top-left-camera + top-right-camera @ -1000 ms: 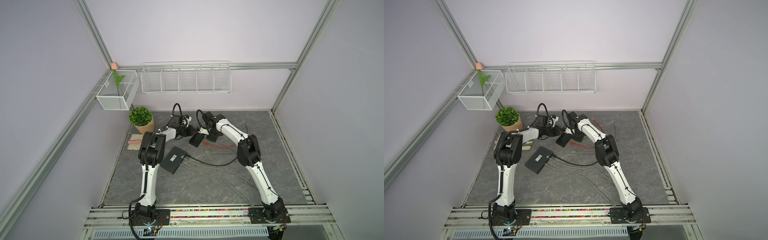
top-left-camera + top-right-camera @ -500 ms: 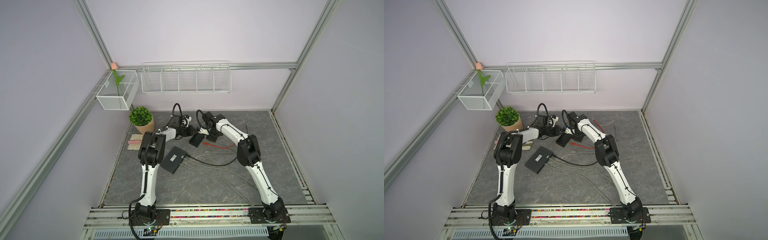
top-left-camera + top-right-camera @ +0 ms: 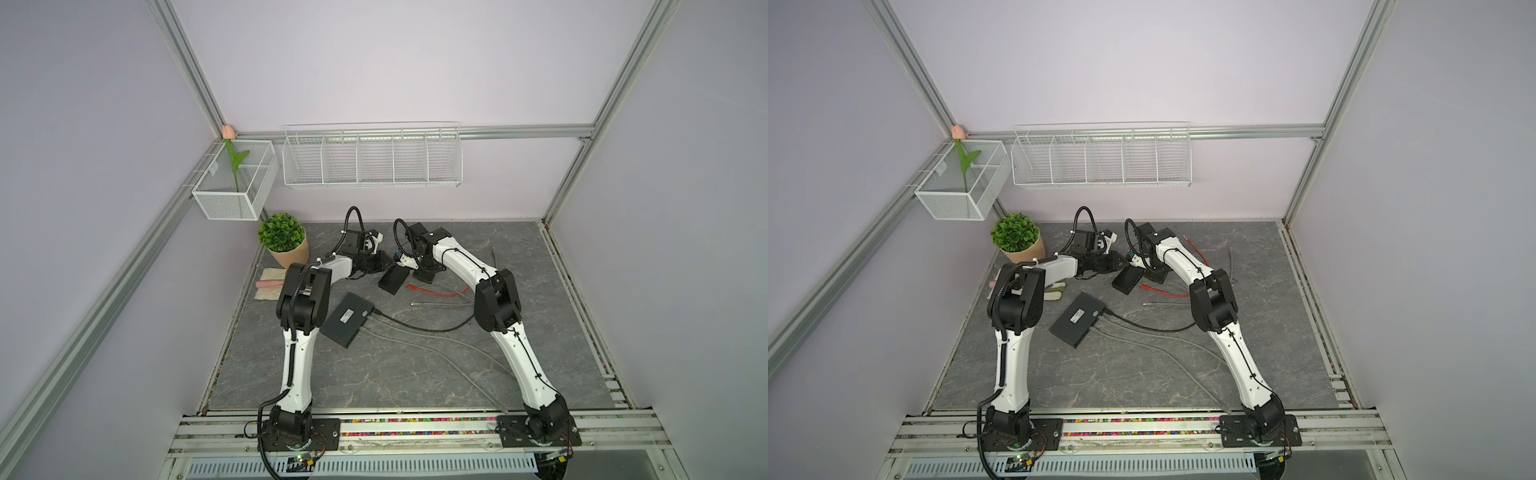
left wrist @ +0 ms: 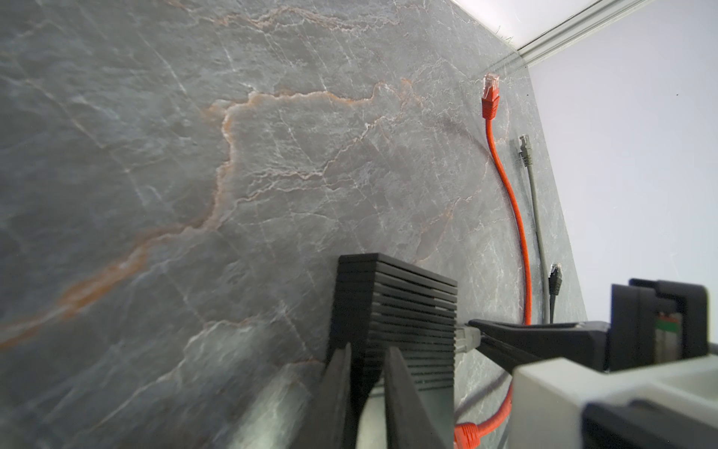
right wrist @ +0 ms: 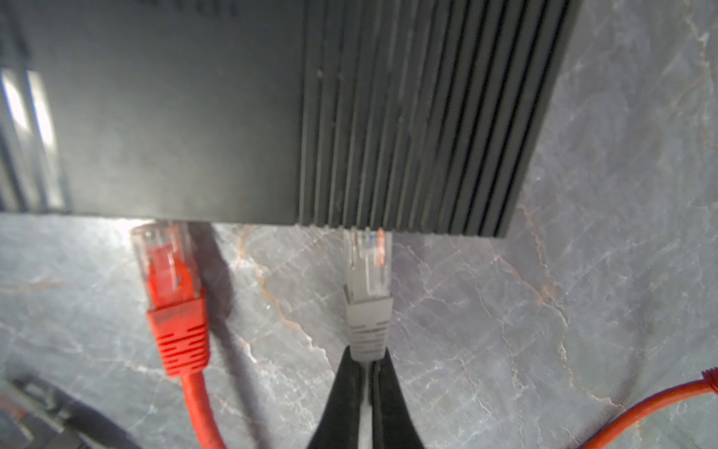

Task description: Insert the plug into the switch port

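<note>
1. Change: next to nothing. Against the top views from a second ago, both arms, the small black switch (image 3: 392, 279) and the loose cables sit where they were. No travel of the plug shows either.
2. Meaning: my read is a stall right at the port, either fine aiming or pushing without progress. The insertion is not done yet.
3. Task thing: the grey plug (image 5: 367, 287) has its nose butted against the port side of the switch, at the ribbed end. Nearly the whole clear connector is still outside. The port is hidden under the case edge, so I can't tell whether the nose has entered or only touches the face.
4. Right claw (image 5: 367, 359): clenched, with the tips pinching the tail of the plug's grey boot. The left wrist view shows the same plug (image 4: 466, 337) meeting the side of the switch (image 4: 392, 311).
5. Left claw (image 4: 367, 352): nearly closed, with its fingers (image 4: 342, 373) astride the ribbed end of the switch, grasping it as a brace. The contact patch is blurred, so it only looks clamped.
6. Bystanders: a red plug (image 5: 171, 280) lies loose on the tabletop (image 5: 582, 311) just beside the grey plug, its tip at the switch edge and held by nothing. A larger black switch (image 3: 349, 319) with cables already in it sits well apart, near the left arm.
7. Next, as a guess: a small re-aim, then a straight push while the left claw resists. The risk is the switch sliding in the grip.
</note>
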`<state>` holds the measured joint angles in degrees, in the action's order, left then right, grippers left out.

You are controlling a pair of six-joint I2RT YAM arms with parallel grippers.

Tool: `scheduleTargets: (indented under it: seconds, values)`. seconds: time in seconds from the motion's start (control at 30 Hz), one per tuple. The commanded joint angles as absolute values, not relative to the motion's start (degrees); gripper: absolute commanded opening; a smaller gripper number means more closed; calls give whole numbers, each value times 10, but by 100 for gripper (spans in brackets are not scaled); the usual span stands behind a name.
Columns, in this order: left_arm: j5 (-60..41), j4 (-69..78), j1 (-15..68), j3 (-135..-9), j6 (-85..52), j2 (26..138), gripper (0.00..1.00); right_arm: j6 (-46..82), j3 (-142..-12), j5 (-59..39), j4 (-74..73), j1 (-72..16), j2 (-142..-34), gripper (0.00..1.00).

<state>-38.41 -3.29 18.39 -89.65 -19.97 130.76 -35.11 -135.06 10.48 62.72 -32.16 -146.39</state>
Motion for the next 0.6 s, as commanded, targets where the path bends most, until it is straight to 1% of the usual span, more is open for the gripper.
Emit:
scheduleTargets:
  seconds: [0.0, 0.57]
  values:
    - [-384, -27, 189, -892, -201, 1310, 18, -343, -1367, 94, 634, -320, -1479, 7]
    - [-384, -30, 197, -895, -200, 1314, 17, -339, -1394, 91, 640, -323, -1490, 7]
